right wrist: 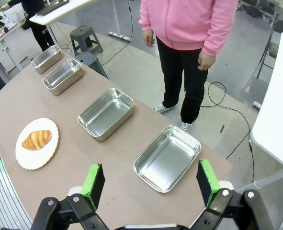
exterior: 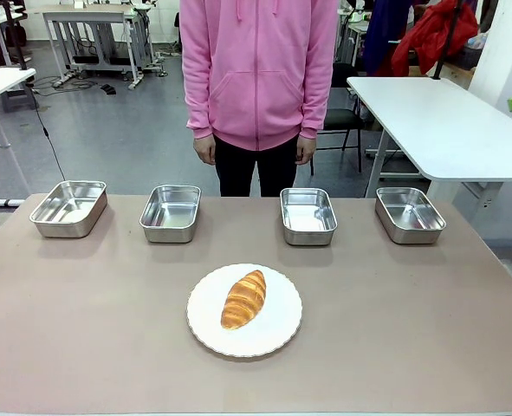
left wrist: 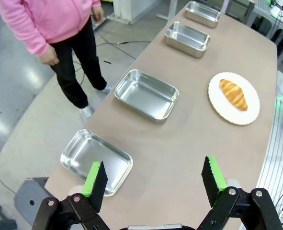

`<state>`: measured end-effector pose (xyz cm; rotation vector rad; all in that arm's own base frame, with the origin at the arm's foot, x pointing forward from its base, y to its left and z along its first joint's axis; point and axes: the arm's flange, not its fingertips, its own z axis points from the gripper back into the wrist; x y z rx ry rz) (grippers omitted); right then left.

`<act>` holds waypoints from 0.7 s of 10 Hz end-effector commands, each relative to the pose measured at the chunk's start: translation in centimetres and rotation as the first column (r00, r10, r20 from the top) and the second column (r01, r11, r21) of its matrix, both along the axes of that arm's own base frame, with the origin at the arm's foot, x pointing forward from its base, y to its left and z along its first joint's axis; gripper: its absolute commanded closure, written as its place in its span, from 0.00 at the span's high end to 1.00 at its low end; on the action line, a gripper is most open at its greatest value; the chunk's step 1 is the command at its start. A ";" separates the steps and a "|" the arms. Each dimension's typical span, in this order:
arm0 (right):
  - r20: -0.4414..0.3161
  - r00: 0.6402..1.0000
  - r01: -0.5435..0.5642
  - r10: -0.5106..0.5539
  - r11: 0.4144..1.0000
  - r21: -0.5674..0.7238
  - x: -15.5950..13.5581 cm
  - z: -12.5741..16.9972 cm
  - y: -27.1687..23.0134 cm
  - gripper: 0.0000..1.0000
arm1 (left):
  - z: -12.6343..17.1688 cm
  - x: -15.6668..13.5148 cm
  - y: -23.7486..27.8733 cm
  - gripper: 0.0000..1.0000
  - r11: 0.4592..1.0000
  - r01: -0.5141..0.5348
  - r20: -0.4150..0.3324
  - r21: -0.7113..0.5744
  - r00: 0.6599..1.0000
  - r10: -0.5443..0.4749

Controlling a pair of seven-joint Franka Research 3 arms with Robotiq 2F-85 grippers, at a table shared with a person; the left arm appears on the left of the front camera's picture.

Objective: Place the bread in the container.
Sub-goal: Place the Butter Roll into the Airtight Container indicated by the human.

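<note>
The left gripper (left wrist: 154,178) and the right gripper (right wrist: 151,181) are each held high over a table end with jaws spread wide and nothing between them, judged a ready stance. 1 bread (exterior: 243,298) is laid on 1 white plate (exterior: 278,328) at the near middle, within reach of both arms. 4 bare containers (exterior: 68,208) (exterior: 171,212) (exterior: 308,216) (exterior: 410,214) are ranged along the far edge, and the intended 1 cannot be determined.

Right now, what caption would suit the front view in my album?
A bread roll lies on a white plate before four empty steel pans, a person standing behind the table.
</note>
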<state>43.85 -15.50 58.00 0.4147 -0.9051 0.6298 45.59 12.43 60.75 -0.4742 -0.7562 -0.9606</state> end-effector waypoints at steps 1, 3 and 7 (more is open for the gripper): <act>0.021 1.000 -0.007 0.007 1.000 0.012 0.2 0.1 0.0 1.00 | 0.1 -0.1 -0.1 1.00 1.000 0.006 0.006 -0.007 1.000 -0.006; 0.021 1.000 -0.007 0.007 1.000 0.012 0.2 0.1 0.0 1.00 | 0.1 -0.1 -0.1 1.00 1.000 0.006 0.006 -0.007 1.000 -0.006; 0.021 1.000 -0.007 0.007 1.000 0.012 0.2 0.1 0.0 1.00 | 0.1 -0.1 -0.1 1.00 1.000 0.006 0.006 -0.007 1.000 -0.006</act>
